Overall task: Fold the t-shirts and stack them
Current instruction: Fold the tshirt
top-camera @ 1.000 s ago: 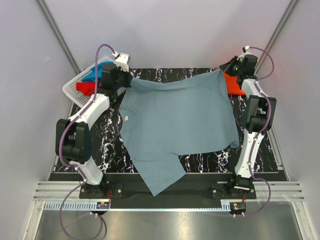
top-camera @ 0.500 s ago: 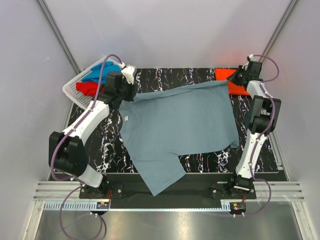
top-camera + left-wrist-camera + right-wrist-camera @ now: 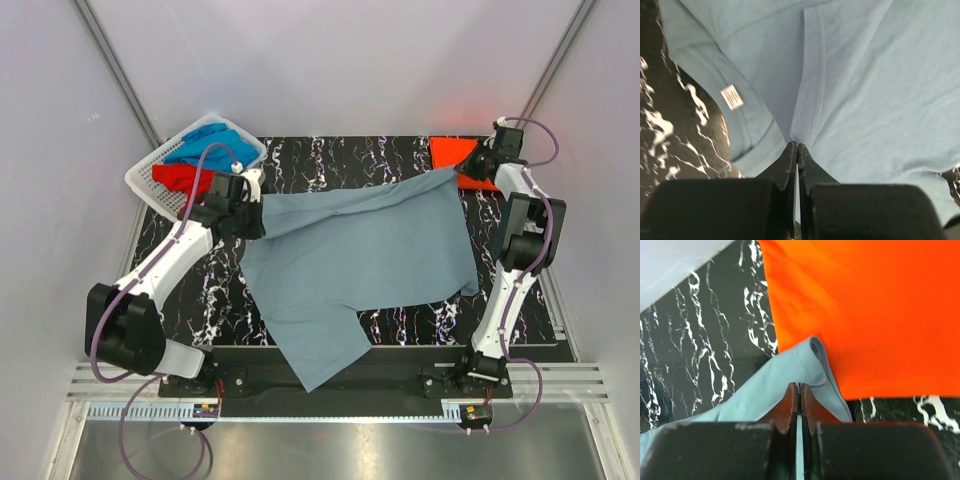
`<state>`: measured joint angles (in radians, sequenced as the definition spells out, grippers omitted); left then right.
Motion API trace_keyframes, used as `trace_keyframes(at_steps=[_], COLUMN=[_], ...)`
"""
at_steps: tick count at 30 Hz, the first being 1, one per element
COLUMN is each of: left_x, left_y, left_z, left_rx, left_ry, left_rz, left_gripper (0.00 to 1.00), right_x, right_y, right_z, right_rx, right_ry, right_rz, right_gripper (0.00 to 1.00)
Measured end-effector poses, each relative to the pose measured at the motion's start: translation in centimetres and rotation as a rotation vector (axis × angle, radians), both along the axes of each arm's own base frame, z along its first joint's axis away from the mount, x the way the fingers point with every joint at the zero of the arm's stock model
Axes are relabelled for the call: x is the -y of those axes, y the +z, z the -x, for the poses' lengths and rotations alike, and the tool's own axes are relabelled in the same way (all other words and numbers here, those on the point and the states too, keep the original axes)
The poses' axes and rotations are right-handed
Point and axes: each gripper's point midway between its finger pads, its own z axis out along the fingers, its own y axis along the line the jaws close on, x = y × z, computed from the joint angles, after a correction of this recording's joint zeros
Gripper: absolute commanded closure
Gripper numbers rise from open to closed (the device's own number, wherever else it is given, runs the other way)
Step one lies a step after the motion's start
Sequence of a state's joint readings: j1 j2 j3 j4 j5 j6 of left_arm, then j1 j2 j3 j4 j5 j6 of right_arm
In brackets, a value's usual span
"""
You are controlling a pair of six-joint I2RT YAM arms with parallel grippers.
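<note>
Grey-blue t-shirt (image 3: 360, 250): it is spread over the middle of the black marbled table (image 3: 330, 150), with one part draped toward the near edge.
Left gripper (image 3: 797, 147): the jaws are pressed together on a seamed fold at the far-left edge of the grey-blue t-shirt, near the neck label (image 3: 731, 96).
Right gripper (image 3: 799, 387): the jaws are clamped on the far-right corner of the same shirt, where it lies over the edge of the orange-red t-shirt (image 3: 880, 315).
Other shirts: a bright blue t-shirt (image 3: 205, 140) and a red t-shirt (image 3: 175, 177) are heaped in the white slotted basket (image 3: 145, 175) at the far left.
Feel: the cloth is judged light, soft and limp. No shape is expected to be kept once it is lifted, and the far edge is seen to run slack and uneven between the two holds.
Where to hold: hemmed corners and seams are judged best, since doubled cloth gives the thin fingertips more to bite.
Risk: a small pinch may be pulled free if the edge is drawn too taut, and the orange-red t-shirt may be dragged along.
</note>
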<state>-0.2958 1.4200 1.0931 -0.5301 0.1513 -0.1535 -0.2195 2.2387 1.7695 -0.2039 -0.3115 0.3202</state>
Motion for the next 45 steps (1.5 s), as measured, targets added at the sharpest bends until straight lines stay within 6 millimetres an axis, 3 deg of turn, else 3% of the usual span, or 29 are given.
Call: trace_keyframes(at_steps=[9,14,19,28,30,34,36,41,45], left_x=[0.3,0.4,-0.6,-1.5,-1.4,-0.7,-0.1,0.9,1.1], left_y=[-1.0,-1.6,-3.2,-3.9,-4.2,-4.6,-4.5,-1.9,-0.6], left_z=[2.3,3.1,4.0,4.5,4.8,5.6,6.6,7.5,5.9], left_rx=[-0.063,-0.086,-0.126,-0.138,-0.150,-0.178,-0.197,-0.153,-0.105], left_ry=[0.000,-0.009,0.021,0.053,0.053,0.035,0.019,0.002,0.034], left_rz=[0.001,-0.012,-0.061,-0.099,-0.096,-0.060,-0.021,0.070,0.084], left_gripper=[1.00,1.00,1.00,1.00,1.00,0.71,0.60,0.52,0.54], right_x=[0.2,0.5,0.5,0.8,1.0,1.4,1.7,2.1,2.0], right_y=[-1.2,-0.7,-0.2,-1.1,-1.3,-1.8,-2.2,-1.4,-0.7], right_z=[2.0,2.7,4.5,5.3,5.5,6.0,6.7,8.3,9.2], right_rx=[-0.061,-0.066,-0.080,-0.118,-0.125,-0.153,-0.190,-0.298,-0.322], right_ry=[-0.023,-0.041,-0.060,-0.081,-0.087,-0.111,-0.131,-0.189,-0.219], right_rz=[0.003,0.013,0.023,0.033,0.035,0.039,0.044,0.026,0.001], right_gripper=[1.00,1.00,1.00,1.00,0.93,0.73,0.69,0.61,0.57])
